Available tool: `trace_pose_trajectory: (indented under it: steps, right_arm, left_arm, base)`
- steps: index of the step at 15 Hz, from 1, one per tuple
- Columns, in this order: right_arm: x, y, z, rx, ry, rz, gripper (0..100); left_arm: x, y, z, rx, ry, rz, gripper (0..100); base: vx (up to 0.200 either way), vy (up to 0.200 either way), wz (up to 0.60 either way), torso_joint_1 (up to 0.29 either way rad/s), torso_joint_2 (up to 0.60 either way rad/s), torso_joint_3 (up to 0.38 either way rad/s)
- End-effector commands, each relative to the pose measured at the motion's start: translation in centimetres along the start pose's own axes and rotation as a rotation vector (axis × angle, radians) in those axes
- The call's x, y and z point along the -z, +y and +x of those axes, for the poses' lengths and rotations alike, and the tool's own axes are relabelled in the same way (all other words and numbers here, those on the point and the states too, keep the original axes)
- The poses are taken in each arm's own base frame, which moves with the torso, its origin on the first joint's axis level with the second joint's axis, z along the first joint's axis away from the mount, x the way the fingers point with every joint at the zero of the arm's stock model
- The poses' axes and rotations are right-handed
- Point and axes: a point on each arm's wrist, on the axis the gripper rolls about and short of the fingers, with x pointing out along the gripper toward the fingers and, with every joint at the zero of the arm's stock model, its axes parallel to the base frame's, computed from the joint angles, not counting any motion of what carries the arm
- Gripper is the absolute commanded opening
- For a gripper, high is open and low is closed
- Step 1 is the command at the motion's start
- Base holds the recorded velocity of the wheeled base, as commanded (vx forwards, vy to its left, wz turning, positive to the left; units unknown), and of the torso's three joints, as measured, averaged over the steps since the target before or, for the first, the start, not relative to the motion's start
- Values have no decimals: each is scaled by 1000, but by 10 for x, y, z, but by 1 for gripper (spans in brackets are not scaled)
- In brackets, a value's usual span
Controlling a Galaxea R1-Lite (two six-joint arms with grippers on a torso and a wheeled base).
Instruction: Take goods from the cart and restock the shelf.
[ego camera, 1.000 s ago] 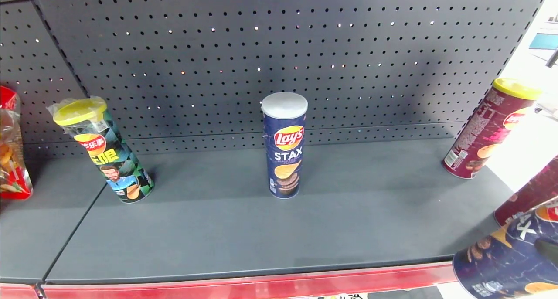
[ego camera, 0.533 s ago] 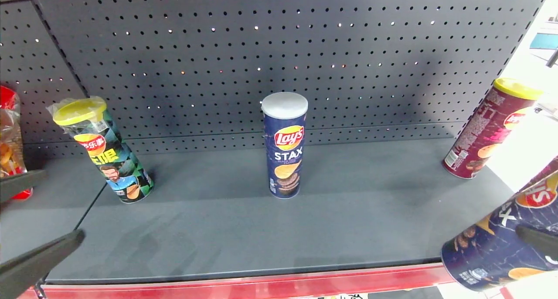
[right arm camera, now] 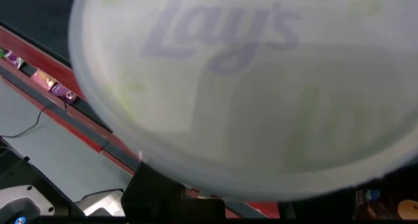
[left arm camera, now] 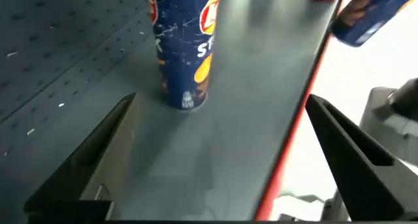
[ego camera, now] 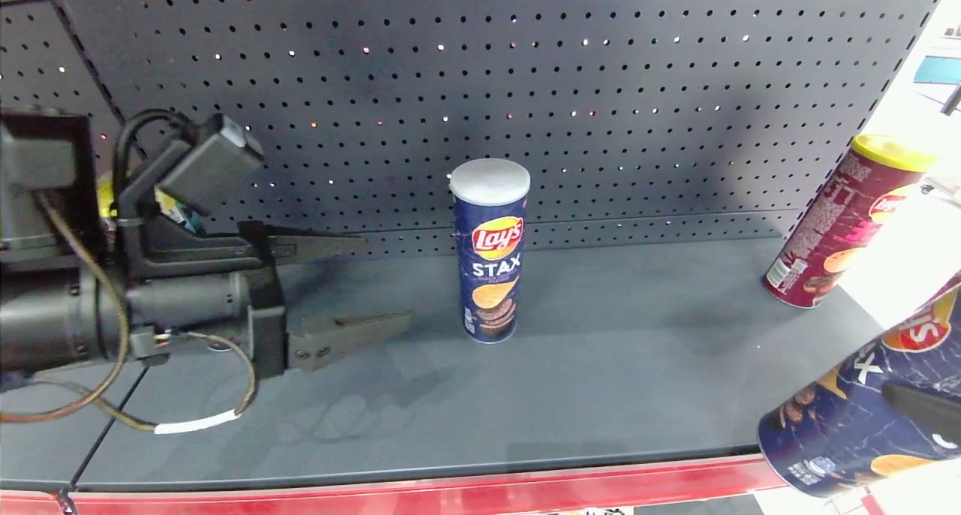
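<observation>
A dark blue chips can (ego camera: 489, 252) with a pale lid stands upright mid-shelf on the grey shelf board (ego camera: 601, 395). My left gripper (ego camera: 383, 278) hangs open just left of it, fingers pointing at the can and apart from it. The left wrist view has that can (left arm camera: 186, 48) ahead of the spread fingers (left arm camera: 98, 165). My right gripper (ego camera: 912, 410) is shut on a second dark blue can (ego camera: 848, 417), held tilted off the shelf's front right corner. Its pale lid (right arm camera: 241, 87) faces the right wrist camera.
A maroon can with a yellow lid (ego camera: 841, 222) stands at the shelf's right end. A yellow-lidded can (ego camera: 105, 196) at the left is mostly hidden behind my left arm. A pegboard wall (ego camera: 525, 87) backs the shelf; a red strip (ego camera: 450, 492) runs along its front edge.
My left arm has come in from the left and now reaches over the shelf toward the upright blue can, covering the left can. The right-held can has barely moved.
</observation>
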Motion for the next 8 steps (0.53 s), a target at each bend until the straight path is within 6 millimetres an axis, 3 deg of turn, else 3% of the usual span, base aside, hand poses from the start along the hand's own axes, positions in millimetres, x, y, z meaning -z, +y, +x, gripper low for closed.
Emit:
trace_pose_trajectory:
  steps: [1, 8]
  right_arm:
    - [1, 0, 0, 0, 4, 1, 0]
    - [3, -1, 2, 8, 17, 6, 0]
  left_arm:
    - [9, 22, 43, 27, 70, 5, 100]
    - [-5, 35, 89, 67, 53, 50, 100]
  base:
    - [0, 0, 0, 0, 0, 0]
    - [0, 0, 0, 0, 0, 0]
